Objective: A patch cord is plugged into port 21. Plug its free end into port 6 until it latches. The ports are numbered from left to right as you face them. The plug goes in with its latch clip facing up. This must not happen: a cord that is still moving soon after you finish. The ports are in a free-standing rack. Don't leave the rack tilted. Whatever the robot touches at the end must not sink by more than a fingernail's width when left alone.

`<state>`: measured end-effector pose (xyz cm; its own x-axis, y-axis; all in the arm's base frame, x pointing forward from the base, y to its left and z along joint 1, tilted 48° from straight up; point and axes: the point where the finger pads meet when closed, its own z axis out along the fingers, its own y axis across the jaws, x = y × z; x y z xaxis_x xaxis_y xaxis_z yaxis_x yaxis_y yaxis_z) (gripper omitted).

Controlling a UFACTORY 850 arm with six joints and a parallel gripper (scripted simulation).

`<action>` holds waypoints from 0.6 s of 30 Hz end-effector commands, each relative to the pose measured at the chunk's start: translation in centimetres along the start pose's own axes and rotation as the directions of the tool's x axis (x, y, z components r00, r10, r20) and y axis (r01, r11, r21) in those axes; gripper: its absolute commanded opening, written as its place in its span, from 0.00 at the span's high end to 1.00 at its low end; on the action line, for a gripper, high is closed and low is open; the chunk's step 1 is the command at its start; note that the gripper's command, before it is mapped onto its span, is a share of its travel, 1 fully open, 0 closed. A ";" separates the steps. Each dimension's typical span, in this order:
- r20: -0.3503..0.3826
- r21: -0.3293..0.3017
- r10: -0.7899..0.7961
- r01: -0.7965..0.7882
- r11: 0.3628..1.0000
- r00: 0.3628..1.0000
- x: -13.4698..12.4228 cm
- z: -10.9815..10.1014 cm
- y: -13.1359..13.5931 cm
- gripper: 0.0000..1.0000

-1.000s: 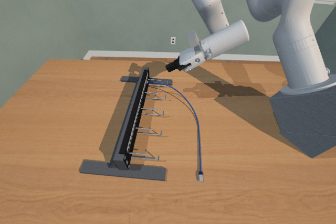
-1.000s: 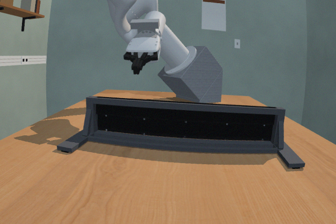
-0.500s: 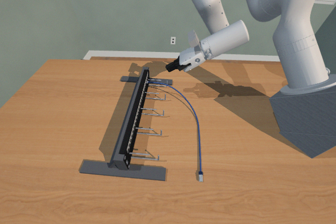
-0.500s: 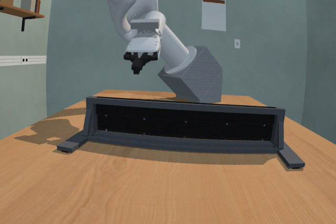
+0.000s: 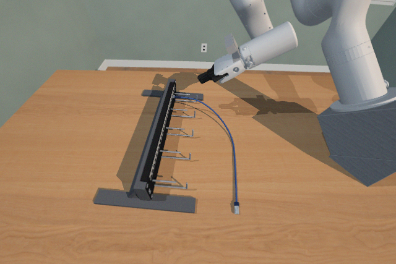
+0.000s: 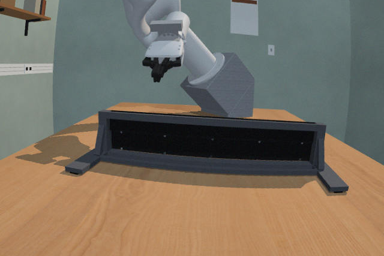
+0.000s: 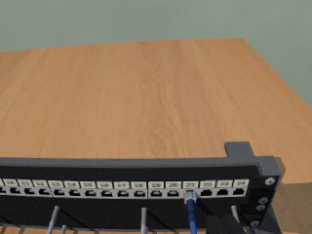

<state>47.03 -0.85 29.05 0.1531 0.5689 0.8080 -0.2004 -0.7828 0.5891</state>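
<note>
The dark patch panel rack (image 5: 153, 146) stands upright on two flat feet on the wooden table. A blue patch cord (image 5: 228, 136) is plugged into a port near the rack's far end, seen in the wrist view (image 7: 190, 196), and curves along the table. Its free plug (image 5: 236, 205) lies on the table beside the near foot. My gripper (image 5: 204, 77) is shut and empty. It hovers in the air above and beside the rack's far end, far from the free plug. From behind it (image 6: 157, 76) shows above the rack's left part.
Several metal cable hooks (image 5: 180, 133) stick out of the rack's port side toward the cord. The arm's grey base (image 5: 361, 140) stands at the table's right. The rack's near foot (image 5: 143, 201) lies close to the free plug.
</note>
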 end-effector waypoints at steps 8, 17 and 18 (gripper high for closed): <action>-0.001 0.000 0.000 0.000 1.000 1.000 0.0 -3.0 0.0 1.00; -0.001 0.000 0.000 0.000 1.000 1.000 0.0 -4.6 0.0 1.00; -0.001 0.000 0.000 0.000 1.000 1.000 0.0 -4.6 0.0 1.00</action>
<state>42.75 0.26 29.07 0.1532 0.5690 0.8080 -0.2002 -0.7828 0.5892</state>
